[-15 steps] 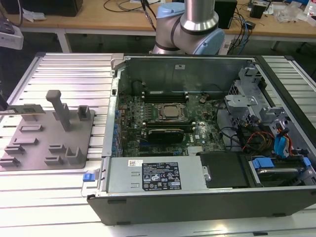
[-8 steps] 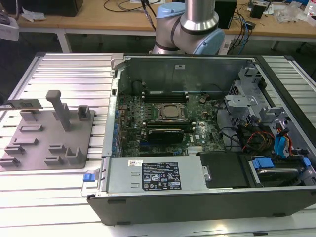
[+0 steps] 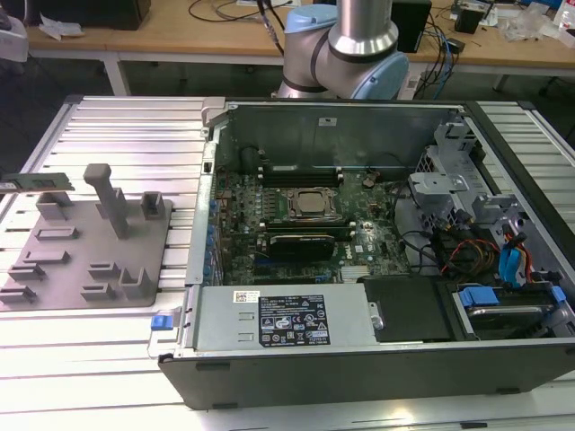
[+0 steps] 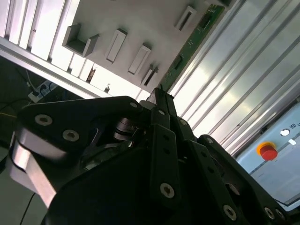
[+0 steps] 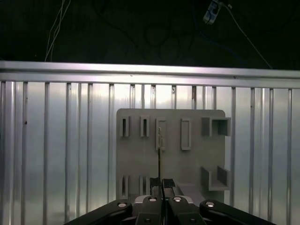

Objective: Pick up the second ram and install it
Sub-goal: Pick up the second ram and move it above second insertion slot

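Held above grey fixture [image 3: 67,278], second ram [image 3: 36,182], case [image 3: 359,377] beside

One green ram stick [image 3: 36,182], one grey fixture plate [image 3: 76,250], one open computer case [image 3: 359,368] and one processor [image 3: 312,204] are counted

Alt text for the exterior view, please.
The second ram, a green stick, is held in the gripper above the far corner of a grey fixture plate at the exterior view's left. An open computer case lies on the slatted table, motherboard exposed, robot arm behind.

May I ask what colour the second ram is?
The second ram is green, clearest in the second wrist view.
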Motion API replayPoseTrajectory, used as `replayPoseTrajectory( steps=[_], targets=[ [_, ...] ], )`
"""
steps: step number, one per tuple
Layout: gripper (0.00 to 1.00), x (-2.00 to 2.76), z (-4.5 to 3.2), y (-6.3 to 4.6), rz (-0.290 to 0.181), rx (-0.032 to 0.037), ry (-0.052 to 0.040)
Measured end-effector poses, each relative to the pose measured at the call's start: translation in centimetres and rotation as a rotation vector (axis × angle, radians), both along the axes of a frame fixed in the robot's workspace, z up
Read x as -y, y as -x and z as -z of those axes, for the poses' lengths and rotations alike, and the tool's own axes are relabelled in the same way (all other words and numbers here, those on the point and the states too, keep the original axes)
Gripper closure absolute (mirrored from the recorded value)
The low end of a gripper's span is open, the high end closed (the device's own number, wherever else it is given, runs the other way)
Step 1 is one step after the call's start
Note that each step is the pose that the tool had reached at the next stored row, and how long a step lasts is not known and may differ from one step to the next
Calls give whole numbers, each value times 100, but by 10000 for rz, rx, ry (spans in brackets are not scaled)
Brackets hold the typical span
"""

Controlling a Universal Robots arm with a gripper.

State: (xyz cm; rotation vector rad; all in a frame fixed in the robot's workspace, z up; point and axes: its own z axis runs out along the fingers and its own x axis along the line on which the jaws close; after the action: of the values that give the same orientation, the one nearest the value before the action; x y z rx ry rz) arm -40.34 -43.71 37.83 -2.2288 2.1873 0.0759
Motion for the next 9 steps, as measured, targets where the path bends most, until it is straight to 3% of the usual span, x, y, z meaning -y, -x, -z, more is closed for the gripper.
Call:
replayPoseTrajectory(
  steps=[2,9],
  targets=[
    [91,-2,-85,0,0,3,0],
    [91,-5,-275,0,0,7,-1]
  ],
)
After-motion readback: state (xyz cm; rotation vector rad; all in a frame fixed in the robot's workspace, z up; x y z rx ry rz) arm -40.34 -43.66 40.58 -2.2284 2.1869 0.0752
